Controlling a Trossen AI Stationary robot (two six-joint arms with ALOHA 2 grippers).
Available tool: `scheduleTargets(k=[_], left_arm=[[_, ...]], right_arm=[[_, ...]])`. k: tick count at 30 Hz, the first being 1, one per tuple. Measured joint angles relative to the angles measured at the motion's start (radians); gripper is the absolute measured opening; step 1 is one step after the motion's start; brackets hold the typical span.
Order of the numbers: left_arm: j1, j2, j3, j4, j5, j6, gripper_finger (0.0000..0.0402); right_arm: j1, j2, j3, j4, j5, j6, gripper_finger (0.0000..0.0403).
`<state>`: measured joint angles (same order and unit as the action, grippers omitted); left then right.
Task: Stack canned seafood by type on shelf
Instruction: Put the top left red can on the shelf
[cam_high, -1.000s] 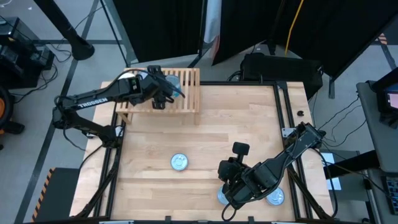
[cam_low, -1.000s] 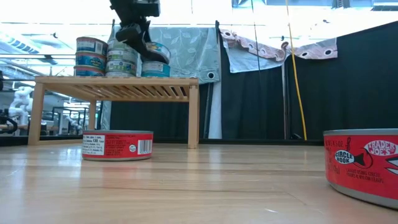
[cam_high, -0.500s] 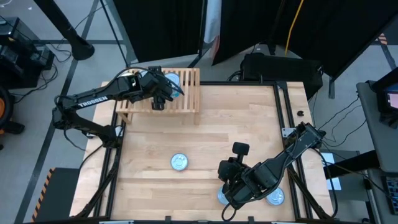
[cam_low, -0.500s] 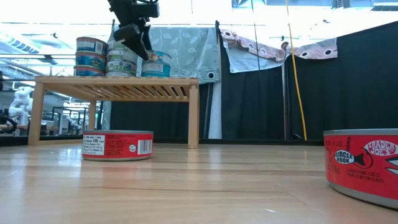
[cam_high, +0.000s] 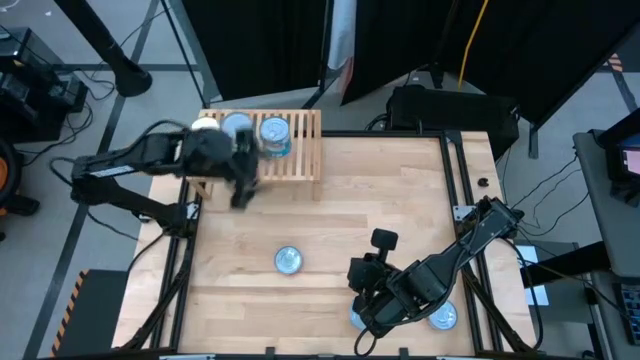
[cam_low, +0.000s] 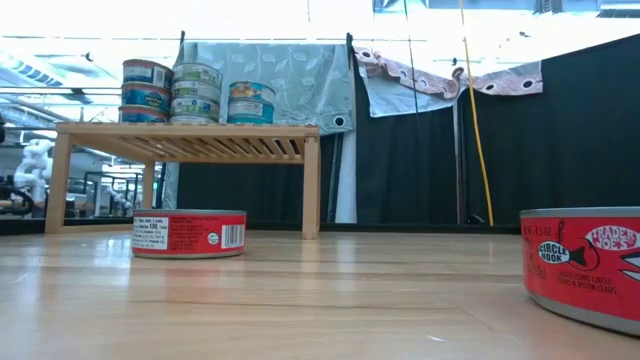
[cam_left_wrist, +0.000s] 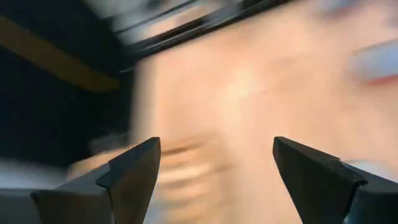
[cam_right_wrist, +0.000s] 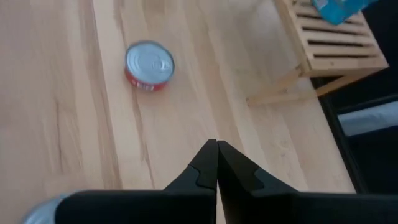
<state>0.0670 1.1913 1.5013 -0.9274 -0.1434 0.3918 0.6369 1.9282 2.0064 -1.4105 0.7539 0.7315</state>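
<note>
Eight tins (cam_low: 197, 93) atop the slatted shelf (cam_low: 190, 130).

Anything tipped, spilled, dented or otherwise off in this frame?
Nothing stands out. The cans on the shelf sit upright in neat stacks, and the red-labelled can on the table lies flat. No spill or visible damage.

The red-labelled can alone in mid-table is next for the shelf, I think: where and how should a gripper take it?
Judging by its pose, grip the red-labelled can across its low side wall, coming straight down from above. It lies flat, lid up, with bare table all round, so open fingers can straddle its round body.
</note>
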Motion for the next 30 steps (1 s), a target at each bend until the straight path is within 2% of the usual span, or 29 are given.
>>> scheduleTargets(k=[3, 5, 7, 9, 12, 16, 19, 22, 28, 30], left_arm=[[-0.107, -0.050, -0.058, -0.004, 0.245, -0.125, 0.0317], [-0.192, -0.075, -0.121, 0.023, 0.312, -0.206, 0.0317], [-0.284, -0.101, -0.208, 0.079, 0.314, -0.274, 0.0317], [-0.371, -0.119, -0.315, 0.160, 0.279, -0.331, 0.0317], [-0.483, -0.126, -0.468, 0.286, 0.168, -0.404, 0.0310], [-0.587, -0.126, -0.631, 0.449, -0.001, -0.461, 0.0271], [-0.628, -0.126, -0.732, 0.550, -0.126, -0.497, 0.0221], [-0.647, -0.126, -0.811, 0.642, -0.199, -0.555, 0.0161], [-0.652, -0.126, -0.962, 0.812, -0.208, -0.622, 0.0032], [-0.648, -0.125, -1.007, 0.864, -0.209, -0.622, 0.0009]], right_arm=[[-0.016, 0.004, -0.017, 0.105, 0.014, -0.051, 0.0000], [-0.034, 0.005, -0.047, 0.203, 0.009, -0.120, 0.0000], [-0.059, 0.005, -0.103, 0.346, 0.003, -0.211, 0.0000], [-0.086, 0.006, -0.172, 0.489, -0.028, -0.315, 0.0000], [-0.140, 0.006, -0.279, 0.711, -0.162, -0.450, 0.0000], [-0.221, 0.006, -0.405, 0.991, -0.332, -0.534, 0.0000], [-0.275, 0.006, -0.490, 1.156, -0.446, -0.545, 0.0000], [-0.311, 0.006, -0.560, 1.232, -0.510, -0.519, 0.0000], [-0.324, 0.006, -0.652, 1.296, -0.527, -0.483, 0.0000], [-0.324, 0.006, -0.678, 1.345, -0.528, -0.482, 0.0000]])
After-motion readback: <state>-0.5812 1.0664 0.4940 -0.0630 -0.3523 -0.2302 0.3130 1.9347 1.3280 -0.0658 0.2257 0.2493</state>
